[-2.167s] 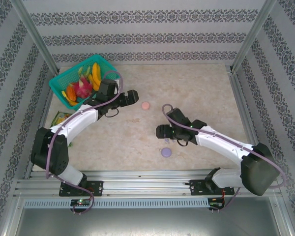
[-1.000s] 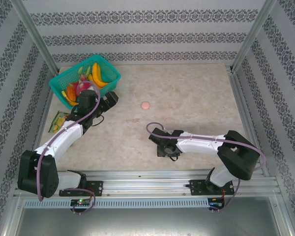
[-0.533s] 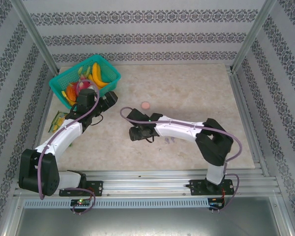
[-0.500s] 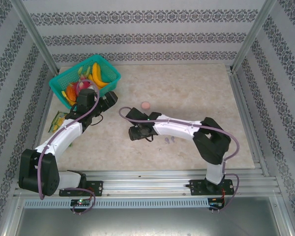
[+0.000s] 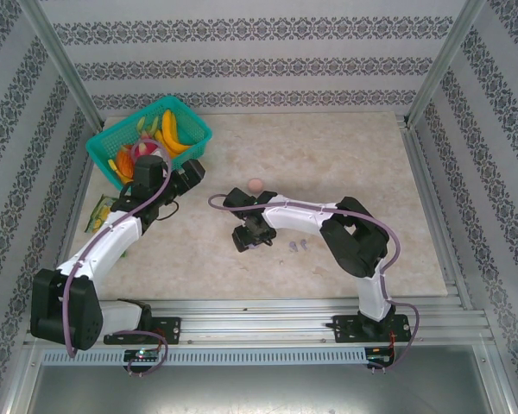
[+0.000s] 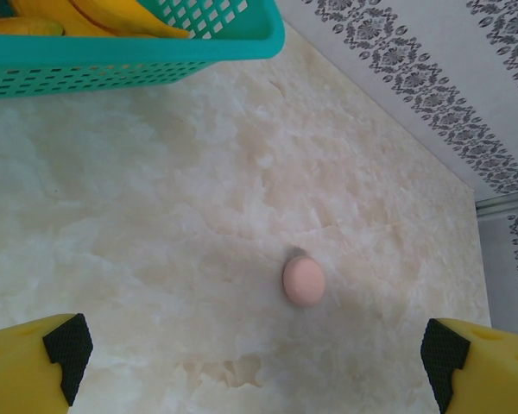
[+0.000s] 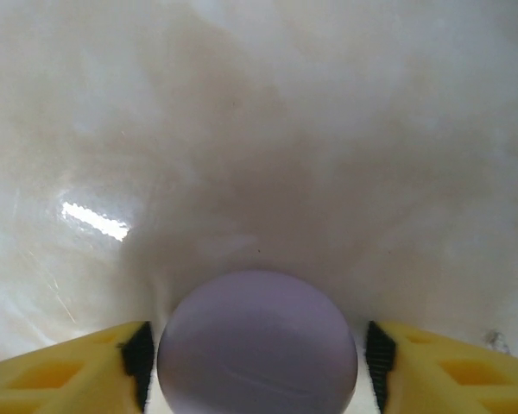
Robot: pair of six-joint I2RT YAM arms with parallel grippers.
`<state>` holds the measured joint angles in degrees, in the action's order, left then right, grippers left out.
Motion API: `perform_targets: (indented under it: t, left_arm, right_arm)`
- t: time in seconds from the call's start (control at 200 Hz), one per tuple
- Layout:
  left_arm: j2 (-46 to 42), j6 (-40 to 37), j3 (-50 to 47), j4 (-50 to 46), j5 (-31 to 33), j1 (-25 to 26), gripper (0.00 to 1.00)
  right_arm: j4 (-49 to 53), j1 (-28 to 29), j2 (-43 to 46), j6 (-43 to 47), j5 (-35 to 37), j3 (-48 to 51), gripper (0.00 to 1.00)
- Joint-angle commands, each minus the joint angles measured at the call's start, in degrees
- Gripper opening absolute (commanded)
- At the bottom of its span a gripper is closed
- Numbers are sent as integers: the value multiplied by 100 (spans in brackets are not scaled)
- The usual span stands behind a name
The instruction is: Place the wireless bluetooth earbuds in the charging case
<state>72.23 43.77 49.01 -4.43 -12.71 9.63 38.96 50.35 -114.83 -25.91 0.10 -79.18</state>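
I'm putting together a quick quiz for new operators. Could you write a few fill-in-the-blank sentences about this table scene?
1. The round case between the right tool's fingers is coloured ____.
2. The left tool stands ____, with nothing between its fingers.
3. The bananas lie in the teal ____.
4. The other round case, lying alone on the table, is coloured ____.

Missing words: lilac; open; basket; pink.
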Motion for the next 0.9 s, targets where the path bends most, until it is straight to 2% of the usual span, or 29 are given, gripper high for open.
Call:
perform_targets:
  t: [0.0,0.195,0.31,0.575,0.894]
  left_arm:
    - [-155,-71,204,-277,-74,-84,100]
    - [-66,-210,380,-556,-75,-88,100]
    - [24,-223,398,-577,-66,-91,100]
    - [123,-180,390,-561,19,-84,100]
    - [156,-150,365,-521,29,-87,100]
  right_arm:
    - [201,-43,127,-399,-14,-156,73]
    - [83,-51,408,-1602,112,-37,76]
    - [68,-34,368,-1975,113,-95,76]
    - [416,108,-51,-1961,158,-530,75]
    - [483,177,-330,-1857,262,-572,73]
